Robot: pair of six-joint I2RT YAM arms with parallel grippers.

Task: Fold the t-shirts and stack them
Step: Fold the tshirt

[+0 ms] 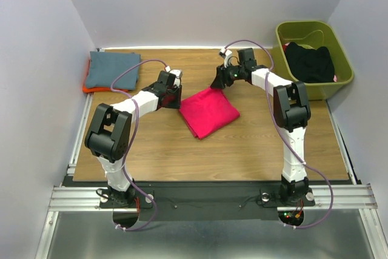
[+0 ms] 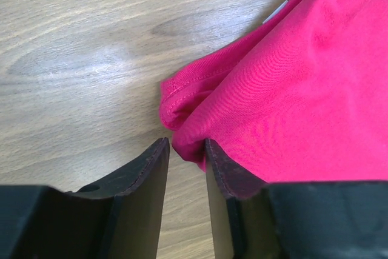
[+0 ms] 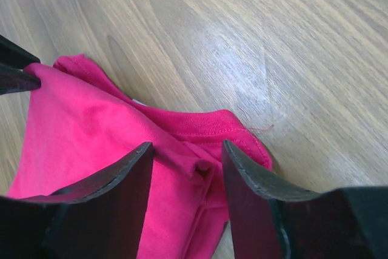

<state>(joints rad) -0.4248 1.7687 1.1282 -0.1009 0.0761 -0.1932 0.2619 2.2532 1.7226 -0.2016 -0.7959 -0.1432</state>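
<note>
Near the middle of the wooden worktop (image 1: 242, 150) lay the bright magenta-pink cloth t-shirt (image 1: 209, 112), folded into a rough square. We saw the left hand (image 2: 187, 147) at its left corner, its fingers (image 2: 145, 177) narrowly apart with the hem bunched at their tips, not clamped. The right hand (image 3: 188, 147) stood at the far corner, spread astride a raised fold of hem. Far left, a folded slate blue-grey t-shirt (image 1: 112, 68) rested on an orange one (image 1: 91, 88). A black garment (image 1: 310, 62) sat inside the olive-green plastic bin (image 1: 291, 26).
</note>
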